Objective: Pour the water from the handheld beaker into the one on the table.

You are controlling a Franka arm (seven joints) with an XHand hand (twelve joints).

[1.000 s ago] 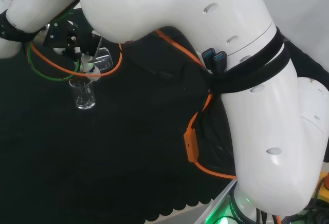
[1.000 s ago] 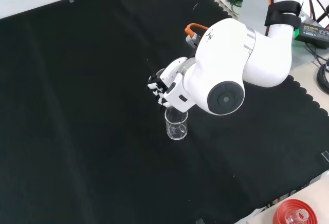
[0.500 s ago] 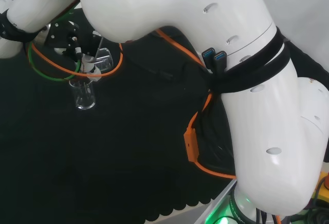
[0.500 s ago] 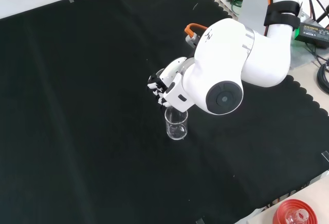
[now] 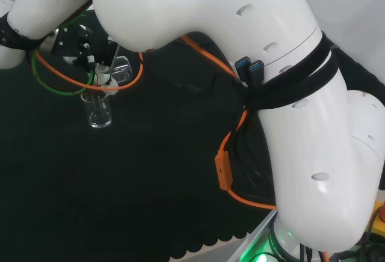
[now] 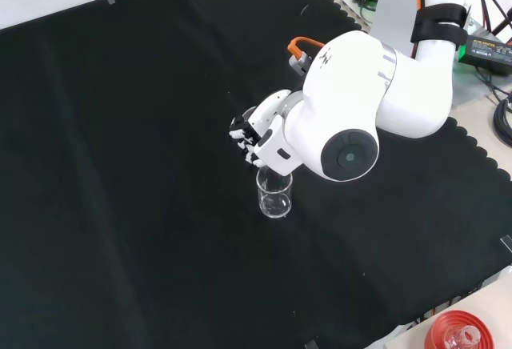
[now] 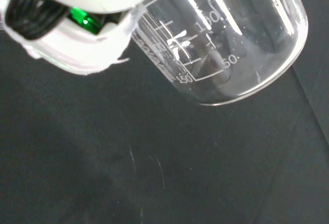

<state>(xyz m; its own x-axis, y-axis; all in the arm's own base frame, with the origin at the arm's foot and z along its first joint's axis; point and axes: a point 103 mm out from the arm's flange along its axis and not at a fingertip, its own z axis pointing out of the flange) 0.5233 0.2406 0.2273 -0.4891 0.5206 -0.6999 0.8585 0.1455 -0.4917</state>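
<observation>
A clear glass beaker (image 5: 98, 109) stands upright on the black cloth, also plain in the front view (image 6: 274, 194). My hand (image 6: 258, 134) hovers just above and behind its rim, fingers curled round a second clear beaker (image 5: 121, 70) that is tipped towards the standing one. The wrist view has this held beaker (image 7: 226, 34) close up, lying steeply tilted with white scale marks on its wall and a part of the hand (image 7: 77, 34) beside it. I cannot tell whether water is in either beaker.
Orange and green cables (image 5: 60, 76) loop near the hand. The arm's large white link (image 6: 352, 109) stands right of the hand in the front view. A red ribbed stand (image 6: 460, 333) sits at the cloth's lower right corner, with black cloth open to the left.
</observation>
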